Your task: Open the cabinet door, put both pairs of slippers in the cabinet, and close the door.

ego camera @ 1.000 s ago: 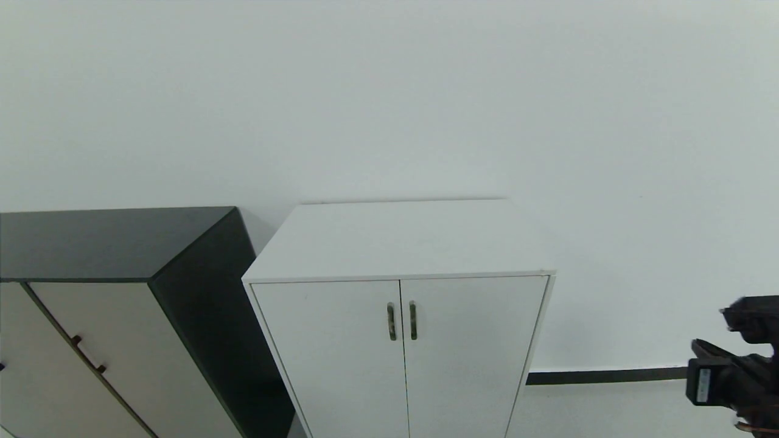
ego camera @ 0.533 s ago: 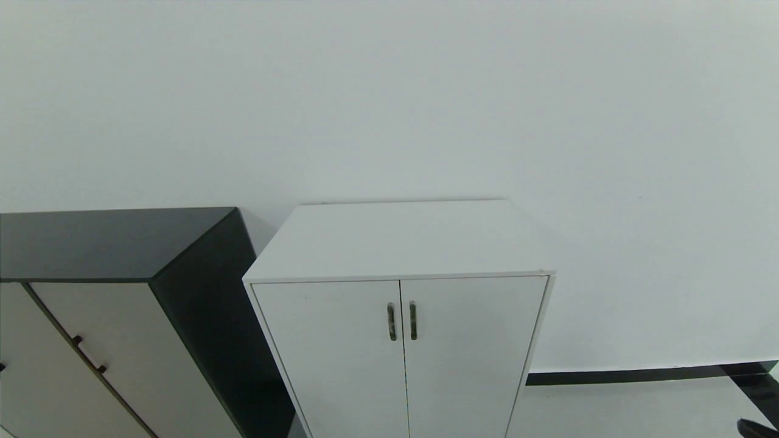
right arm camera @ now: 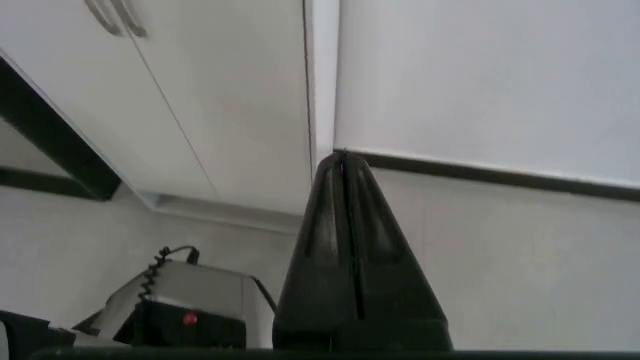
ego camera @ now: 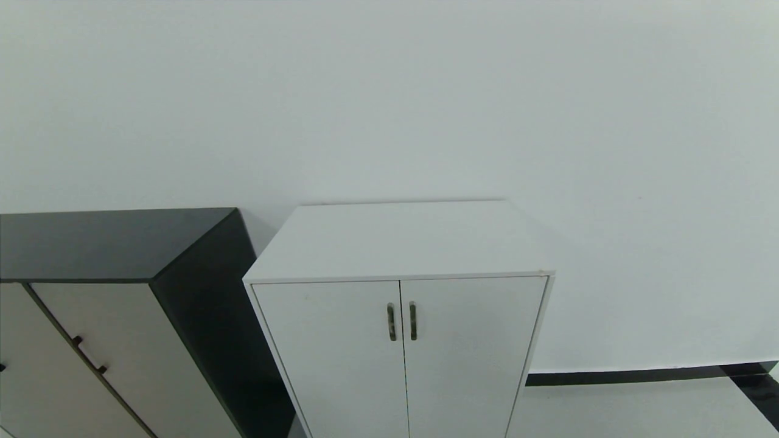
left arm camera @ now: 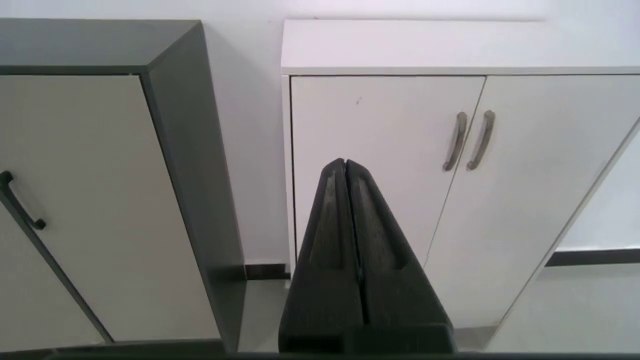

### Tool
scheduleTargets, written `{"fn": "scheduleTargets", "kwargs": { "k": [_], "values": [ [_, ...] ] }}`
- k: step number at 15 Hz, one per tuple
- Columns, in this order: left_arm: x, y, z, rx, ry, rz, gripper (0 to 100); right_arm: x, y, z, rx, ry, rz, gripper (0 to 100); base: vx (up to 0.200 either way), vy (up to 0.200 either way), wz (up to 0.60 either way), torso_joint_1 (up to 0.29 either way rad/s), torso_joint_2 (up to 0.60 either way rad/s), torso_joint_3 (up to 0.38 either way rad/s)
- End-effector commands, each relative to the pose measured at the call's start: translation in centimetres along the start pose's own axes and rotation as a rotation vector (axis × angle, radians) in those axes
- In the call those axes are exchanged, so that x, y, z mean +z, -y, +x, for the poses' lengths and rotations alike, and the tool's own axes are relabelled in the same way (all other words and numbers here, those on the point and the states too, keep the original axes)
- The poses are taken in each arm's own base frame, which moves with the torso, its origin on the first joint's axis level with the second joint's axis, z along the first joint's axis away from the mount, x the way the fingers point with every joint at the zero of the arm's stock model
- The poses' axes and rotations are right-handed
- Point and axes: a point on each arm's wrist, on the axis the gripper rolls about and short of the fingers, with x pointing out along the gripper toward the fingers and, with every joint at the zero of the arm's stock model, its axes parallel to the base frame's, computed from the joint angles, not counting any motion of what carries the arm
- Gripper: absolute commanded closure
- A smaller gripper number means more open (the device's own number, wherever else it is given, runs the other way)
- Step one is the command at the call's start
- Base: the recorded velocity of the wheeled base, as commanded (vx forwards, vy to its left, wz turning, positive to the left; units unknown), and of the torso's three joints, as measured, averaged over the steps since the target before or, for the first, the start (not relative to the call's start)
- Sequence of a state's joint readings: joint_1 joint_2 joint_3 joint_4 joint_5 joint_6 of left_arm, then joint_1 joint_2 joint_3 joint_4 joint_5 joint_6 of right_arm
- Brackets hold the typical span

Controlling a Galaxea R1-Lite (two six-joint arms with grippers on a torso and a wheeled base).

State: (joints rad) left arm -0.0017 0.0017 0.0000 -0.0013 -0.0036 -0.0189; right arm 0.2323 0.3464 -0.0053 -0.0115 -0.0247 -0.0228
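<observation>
The white cabinet (ego camera: 398, 243) stands against the wall with both doors closed and two dark handles (ego camera: 401, 321) side by side at the middle. In the left wrist view my left gripper (left arm camera: 346, 165) is shut with nothing in it, held off in front of the white cabinet's left door (left arm camera: 375, 160); the handles (left arm camera: 468, 140) are off to one side. My right gripper (right arm camera: 342, 158) is shut and empty, beside the cabinet's right side edge (right arm camera: 320, 80), well above the floor.
A black cabinet (ego camera: 122, 243) with beige doors stands directly left of the white one. A black baseboard (ego camera: 608, 376) runs along the wall to the right. A grey box with a coiled cable (right arm camera: 170, 290) sits on the floor.
My right arm, seen at the head view's right edge a second ago, has dropped out of that view. The cabinet has not changed.
</observation>
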Motion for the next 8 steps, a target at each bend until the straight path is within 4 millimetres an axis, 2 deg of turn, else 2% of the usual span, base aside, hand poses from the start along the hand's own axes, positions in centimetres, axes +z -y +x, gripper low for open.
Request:
{"fn": "scheduleTargets", "kwargs": {
  "k": [1, 5, 8],
  "values": [
    [0.0, 0.0, 0.0, 0.001, 0.0, -0.001, 100, -0.4, 0.0, -0.4, 0.031, 0.045, -0.012, 100, 0.0, 0.0, 0.0, 0.0, 0.0, 0.0],
    [0.0, 0.0, 0.0, -0.002, 0.0, 0.01, 100, -0.5, -0.1, -0.7, -0.11, 0.075, 0.039, 100, 0.0, 0.0, 0.0, 0.0, 0.0, 0.0],
    [0.0, 0.0, 0.0, -0.002, 0.0, 0.01, 100, -0.9, -0.2, -1.6, -0.142, 0.203, 0.047, 100, 0.0, 0.0, 0.0, 0.0, 0.0, 0.0]
  ]
}}
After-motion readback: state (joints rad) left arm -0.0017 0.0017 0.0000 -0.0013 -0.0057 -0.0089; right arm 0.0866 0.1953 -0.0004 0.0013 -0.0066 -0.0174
